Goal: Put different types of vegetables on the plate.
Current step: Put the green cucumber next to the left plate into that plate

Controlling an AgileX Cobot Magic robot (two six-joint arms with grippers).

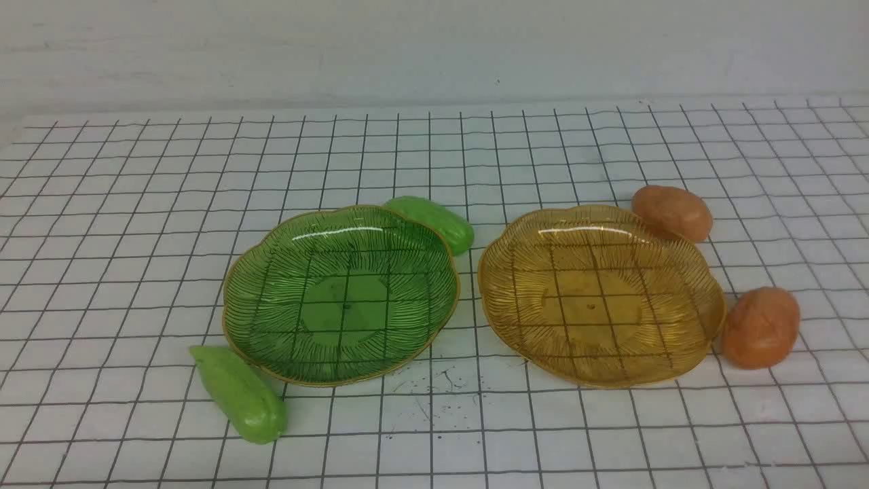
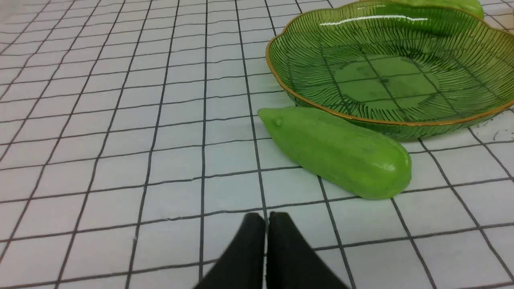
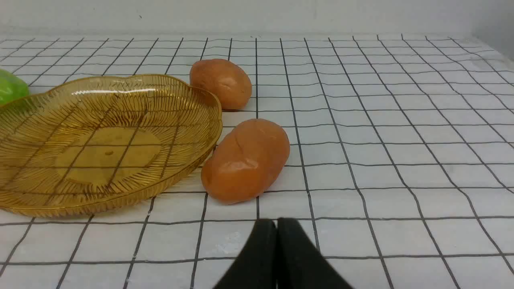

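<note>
Four vegetables, none yet on a plate; the task appears not to have begun. Two green cucumbers lie on the table [image 1: 136,238]: the near cucumber [image 1: 239,394] at the green plate's [image 1: 339,305] near-left rim, the far cucumber [image 1: 434,223] behind its far-right rim. Two orange-brown potatoes flank the amber plate [image 1: 601,299] on its right: the far potato [image 1: 672,212] and the near potato [image 1: 760,327]. Both plates are empty. The left gripper [image 2: 266,224] and the right gripper [image 3: 276,226] have their jaws pressed together, holding nothing. All four placements remain.
</note>
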